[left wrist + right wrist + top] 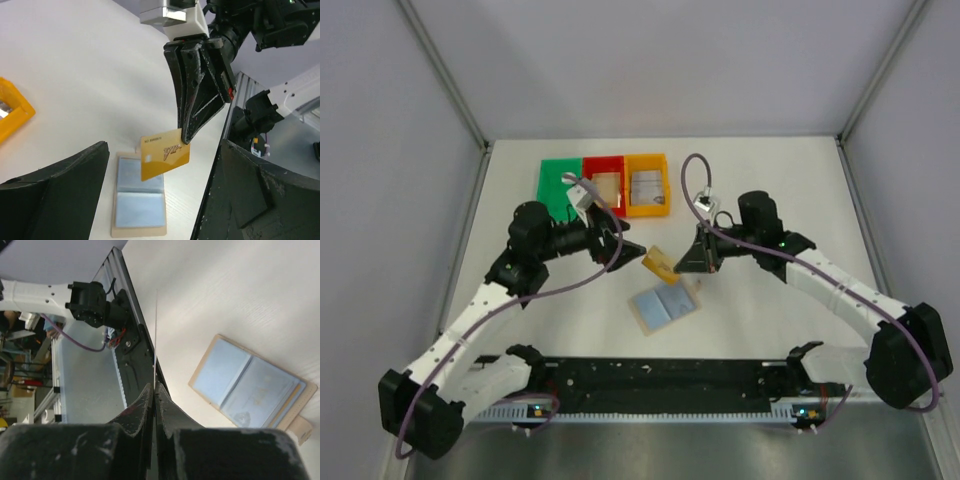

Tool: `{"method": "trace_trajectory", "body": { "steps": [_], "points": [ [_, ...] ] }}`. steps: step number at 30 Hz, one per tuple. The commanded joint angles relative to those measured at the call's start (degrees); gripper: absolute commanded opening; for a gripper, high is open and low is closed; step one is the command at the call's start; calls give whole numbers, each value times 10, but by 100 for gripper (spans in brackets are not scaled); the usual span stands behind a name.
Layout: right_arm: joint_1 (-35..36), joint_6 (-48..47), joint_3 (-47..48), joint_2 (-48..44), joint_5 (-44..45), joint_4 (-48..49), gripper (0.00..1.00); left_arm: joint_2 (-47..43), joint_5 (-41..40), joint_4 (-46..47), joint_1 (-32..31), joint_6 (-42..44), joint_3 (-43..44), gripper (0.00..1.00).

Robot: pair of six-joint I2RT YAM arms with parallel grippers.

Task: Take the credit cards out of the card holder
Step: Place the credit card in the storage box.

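A yellow credit card [658, 262] marked VIP hangs in the air above the table, and my right gripper [686, 264] is shut on its corner. In the right wrist view the card [156, 335] shows edge-on as a thin line rising from my shut fingertips [154, 386]. My left gripper [634, 250] stands open just left of the card, with the card [163, 158] ahead of its wide-apart fingertips [60, 190] but not yet between them. The card holder [665, 305] lies open and flat below, tan rim and blue-grey lining [140, 200], also in the right wrist view [250, 382].
Three bins stand in a row at the back: green [558, 180], red [604, 163] with a tan card [607, 187], and orange [647, 208] with grey cards [644, 185]. The black arm-base rail [660, 375] runs along the near edge.
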Motion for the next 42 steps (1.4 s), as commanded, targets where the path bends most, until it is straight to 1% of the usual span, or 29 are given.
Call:
{"method": "trace_trajectory", "body": {
  "steps": [1, 3, 6, 8, 11, 16, 19, 25, 28, 30, 32, 34, 35, 36, 37, 38, 40, 42],
  "points": [
    [-3, -122, 58, -18, -42, -140, 0, 62, 99, -272, 3, 212, 107, 97],
    [-3, -138, 73, -19, -53, -159, 0, 88, 149, -302, 2, 242, 140, 95],
    [-2, -154, 90, -21, -68, -176, 0, 124, 202, -339, 2, 260, 180, 91],
    [2, -164, 99, -22, -72, -186, 0, 142, 218, -353, 2, 267, 194, 88],
    [13, -175, 106, -20, -85, -192, 0, 164, 246, -354, -4, 262, 203, 87],
    [25, -187, 124, -10, -90, -203, 0, 187, 269, -354, -16, 258, 220, 83],
    [32, -194, 134, -1, -95, -210, 0, 199, 260, -354, -25, 256, 227, 78],
    [41, -199, 144, 15, -99, -211, 0, 216, 274, -333, -37, 246, 231, 68],
    [43, -201, 146, 20, -99, -212, 0, 221, 283, -315, -39, 237, 231, 55],
    [42, -203, 144, 22, -99, -212, 0, 220, 288, -307, -39, 234, 229, 45],
    [42, -205, 141, 23, -98, -212, 0, 221, 288, -303, -39, 236, 228, 25],
    [42, -205, 138, 24, -91, -213, 0, 220, 288, -303, -38, 247, 226, 3],
    [42, -205, 136, 24, -82, -212, 0, 217, 283, -303, -38, 252, 224, 0],
    [43, -204, 135, 22, -70, -212, 0, 217, 276, -305, -37, 261, 224, 0],
    [41, -198, 134, 19, -51, -212, 3, 214, 266, -311, -35, 275, 224, 0],
    [39, -197, 134, 17, -33, -211, 20, 210, 249, -319, -35, 293, 224, 0],
    [30, -189, 129, 8, -11, -210, 47, 201, 213, -332, -25, 327, 224, 0],
    [16, -179, 125, -5, 19, -210, 62, 191, 171, -336, -2, 348, 220, 0]
  ]
}}
